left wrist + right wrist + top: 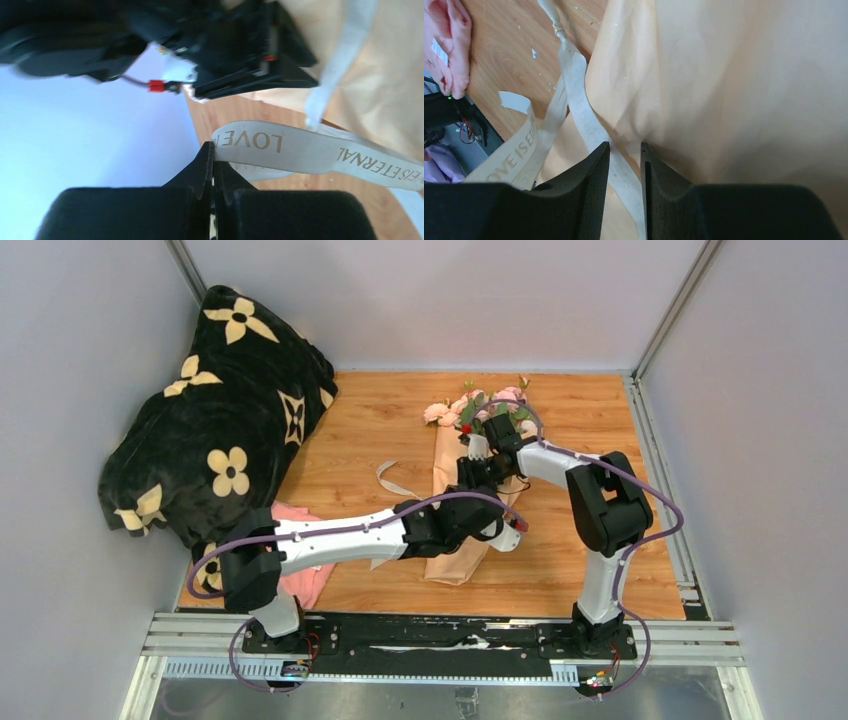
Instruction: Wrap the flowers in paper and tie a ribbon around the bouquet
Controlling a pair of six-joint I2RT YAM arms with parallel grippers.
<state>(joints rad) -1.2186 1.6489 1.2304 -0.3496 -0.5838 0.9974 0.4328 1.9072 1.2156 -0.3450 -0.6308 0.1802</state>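
Observation:
The bouquet lies on the wooden table: pink flowers (480,408) at the far end, wrapped in a cone of peach paper (455,552) whose point faces the arms. A cream ribbon (280,145) printed "LOVE IS ETERNAL" crosses the paper (734,90). My left gripper (214,150) is shut on the ribbon's end beside the cone's middle. My right gripper (625,150) hovers over the paper, jaws apart. A plain strand of ribbon (579,105) runs between its fingers without being pinched. In the top view both grippers meet over the cone, left (482,508) and right (476,472). A ribbon tail (392,483) trails left.
A black blanket with cream flower prints (220,450) is heaped at the back left. A small pink cloth (305,582) lies under the left arm, and shows as the pink cloth (444,40) in the right wrist view. Grey walls enclose the table.

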